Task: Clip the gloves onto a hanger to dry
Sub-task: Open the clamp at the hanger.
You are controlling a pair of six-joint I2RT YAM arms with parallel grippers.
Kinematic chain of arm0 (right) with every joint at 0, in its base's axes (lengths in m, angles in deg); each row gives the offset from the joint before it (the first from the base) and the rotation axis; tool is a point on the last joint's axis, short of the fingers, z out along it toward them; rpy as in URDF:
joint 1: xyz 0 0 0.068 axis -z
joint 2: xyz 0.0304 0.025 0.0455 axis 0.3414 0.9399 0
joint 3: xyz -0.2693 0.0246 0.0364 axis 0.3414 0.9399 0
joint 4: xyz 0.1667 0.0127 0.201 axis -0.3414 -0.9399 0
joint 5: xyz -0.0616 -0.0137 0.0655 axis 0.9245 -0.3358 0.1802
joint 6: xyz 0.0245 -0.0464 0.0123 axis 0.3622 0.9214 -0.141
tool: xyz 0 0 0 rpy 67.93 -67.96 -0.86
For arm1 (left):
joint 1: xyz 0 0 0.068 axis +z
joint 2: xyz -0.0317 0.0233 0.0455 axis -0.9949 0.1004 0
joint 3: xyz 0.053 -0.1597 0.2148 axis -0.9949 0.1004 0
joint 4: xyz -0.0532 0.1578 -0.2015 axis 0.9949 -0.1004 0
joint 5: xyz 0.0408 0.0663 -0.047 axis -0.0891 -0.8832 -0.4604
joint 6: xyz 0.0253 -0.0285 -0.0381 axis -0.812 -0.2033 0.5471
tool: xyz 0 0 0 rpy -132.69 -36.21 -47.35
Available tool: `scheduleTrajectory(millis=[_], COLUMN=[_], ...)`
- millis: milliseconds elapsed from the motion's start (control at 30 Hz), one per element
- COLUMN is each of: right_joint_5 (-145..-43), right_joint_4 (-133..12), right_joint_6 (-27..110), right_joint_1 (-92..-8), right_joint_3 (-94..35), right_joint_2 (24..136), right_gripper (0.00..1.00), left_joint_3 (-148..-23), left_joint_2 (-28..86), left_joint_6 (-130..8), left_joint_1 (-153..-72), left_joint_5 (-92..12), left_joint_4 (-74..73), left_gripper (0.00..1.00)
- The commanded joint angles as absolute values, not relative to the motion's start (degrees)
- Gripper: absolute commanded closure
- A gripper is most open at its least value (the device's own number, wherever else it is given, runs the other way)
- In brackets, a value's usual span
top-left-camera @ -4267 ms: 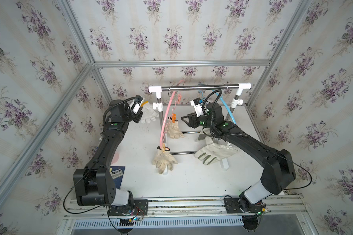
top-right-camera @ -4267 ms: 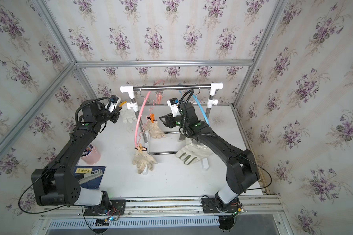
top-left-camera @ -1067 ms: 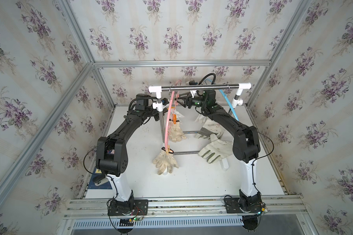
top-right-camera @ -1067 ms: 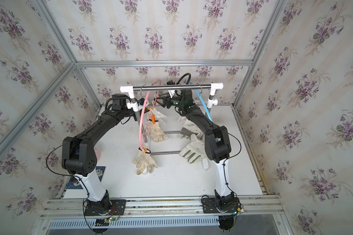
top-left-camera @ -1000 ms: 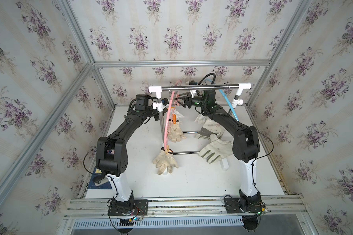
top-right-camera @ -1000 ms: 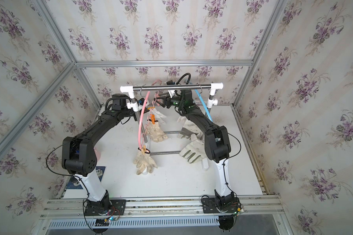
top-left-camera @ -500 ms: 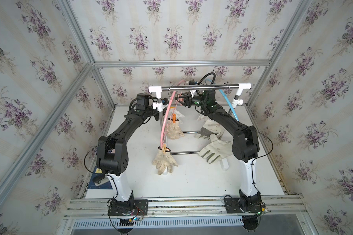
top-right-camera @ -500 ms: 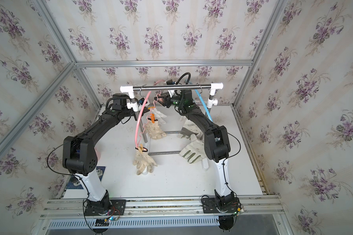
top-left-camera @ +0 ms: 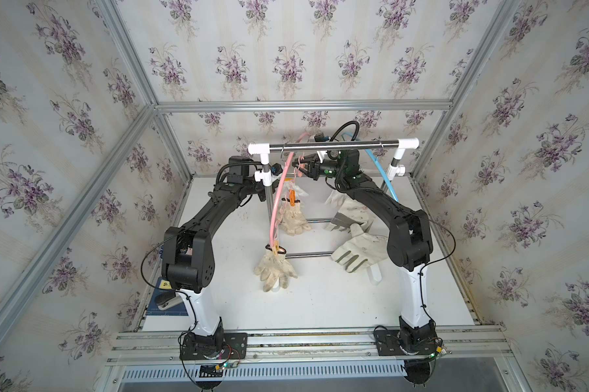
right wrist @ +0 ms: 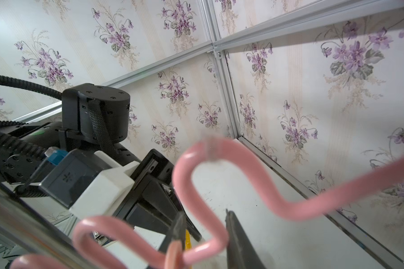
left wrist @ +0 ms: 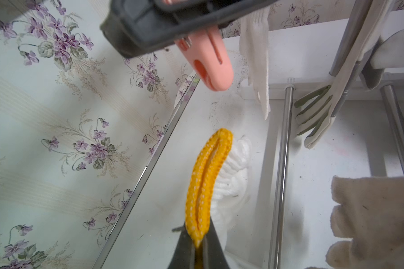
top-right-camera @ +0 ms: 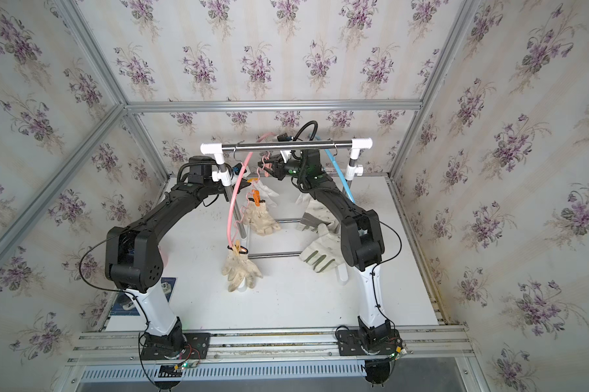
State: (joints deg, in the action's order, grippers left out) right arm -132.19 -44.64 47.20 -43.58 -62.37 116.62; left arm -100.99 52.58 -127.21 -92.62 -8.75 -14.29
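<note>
Showed the left gripper with its jaws pressed together on the yellow cuff of a white knit glove, the cuff standing out past the fingertips and the knit body hanging beyond it. Showed the right gripper facing the left one, jaws closed onto a salmon clip sticking out from between them toward the pinched cuff, close to it but not touching. Caught, in the right wrist view, one wavy loop of the pink hanger lying between that gripper's fingers. Placed both grippers close under the chrome rail in both top views, with the pink hanger hooked over it and curving down and away from them. Found, lower on that hanger and well clear of either gripper, a cream knit glove under an orange peg and a second cream glove clipped at the bottom end. Located a canvas glove with green finger patches and a second canvas glove hanging over the white table, beneath the right arm, well below its gripper. Marked a blue hanger on the same rail, just beyond the right gripper on the side away from the left one.
</note>
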Motion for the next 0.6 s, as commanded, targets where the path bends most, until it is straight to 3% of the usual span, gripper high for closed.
scheduleTrajectory(millis=[0, 333, 567], right_joint_5=[-131.95, -131.86, -132.86], right_joint_4=[-45.34, -45.66, -44.23], right_joint_6=[48.38, 48.32, 46.51], right_joint_1=[-43.58, -43.54, -43.55], right_joint_3=[-62.84, -63.02, -63.02], right_joint_2=[116.32, 116.34, 116.6], right_gripper=[0.72, 0.83, 0.84], left_joint_3=[-101.43, -103.21, -106.6], left_joint_2=[52.61, 54.26, 56.96], left_joint_6=[-128.17, -128.31, -128.22], left_joint_1=[-92.66, -93.29, -94.4], left_joint_5=[-8.39, -6.36, -4.08], left_joint_4=[-14.44, -16.58, -18.78], left_gripper=[1.0, 1.0, 1.0])
